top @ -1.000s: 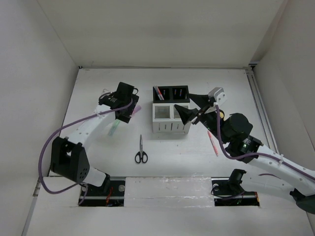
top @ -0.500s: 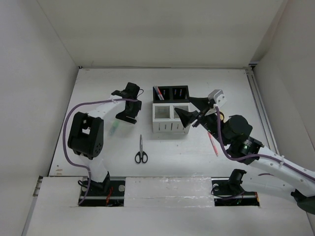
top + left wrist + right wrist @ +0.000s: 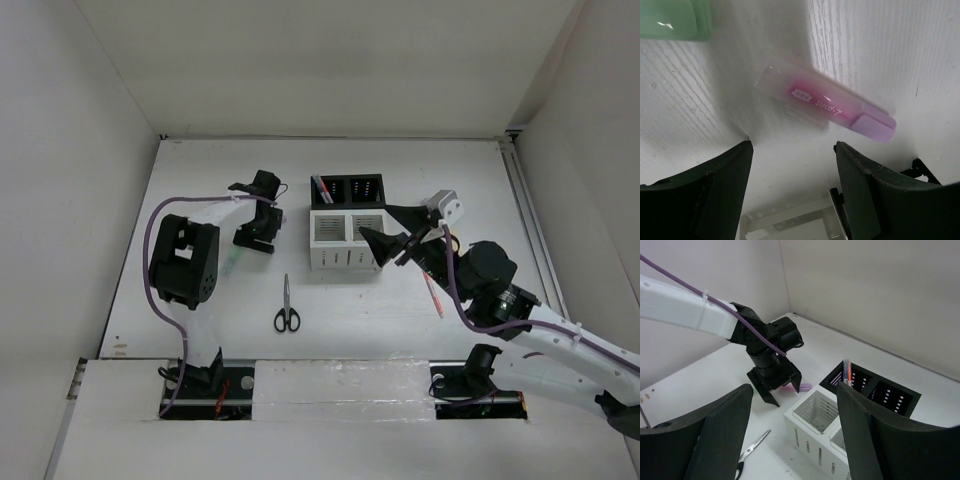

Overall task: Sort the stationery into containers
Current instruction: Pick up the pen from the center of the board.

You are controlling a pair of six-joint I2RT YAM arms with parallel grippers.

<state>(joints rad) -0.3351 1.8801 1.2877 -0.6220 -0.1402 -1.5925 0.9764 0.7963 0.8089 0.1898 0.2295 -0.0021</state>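
Observation:
A pink highlighter (image 3: 827,102) lies on the white table just ahead of my open, empty left gripper (image 3: 792,170), whose fingers straddle the spot below it. A green highlighter (image 3: 675,20) lies beside it; it also shows in the top view (image 3: 232,262). My left gripper (image 3: 258,238) points down, left of the containers. The white pair (image 3: 345,240) is joined to the black pair (image 3: 347,190), which holds pens (image 3: 322,188). My right gripper (image 3: 392,232) hovers open and empty over the white pair's right side. In the right wrist view the pink highlighter (image 3: 795,387) lies beside the left gripper (image 3: 787,397).
Black-handled scissors (image 3: 286,305) lie in front of the containers. A red pen (image 3: 433,292) lies on the table under my right arm. White walls close in the table at the left, back and right.
My left arm has folded in and its gripper has dropped low over the pink highlighter. My right gripper has drifted slightly toward the near edge.

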